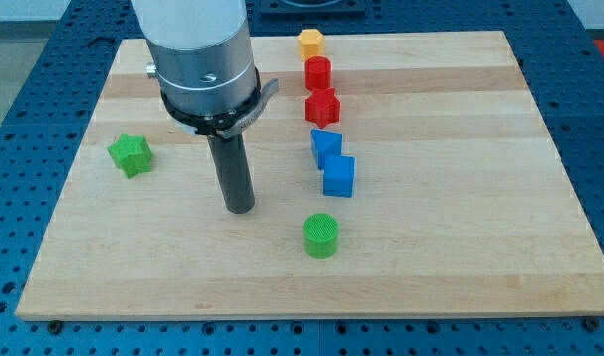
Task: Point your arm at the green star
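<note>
The green star [130, 154] lies on the wooden board [460, 247] at the view's left. My tip [240, 207] rests on the board to the right of the star and a little lower in the view, about a hand's width away, not touching it. A green cylinder [321, 235] stands to the right of and below my tip.
A column of blocks runs down right of my tip: an orange hexagon-like block [310, 43] at the top, a red cylinder [318, 72], a red star-like block [323, 107], a blue block [326, 147], a blue cube [339, 176]. The arm's wide body [198, 59] hangs over the board's upper left.
</note>
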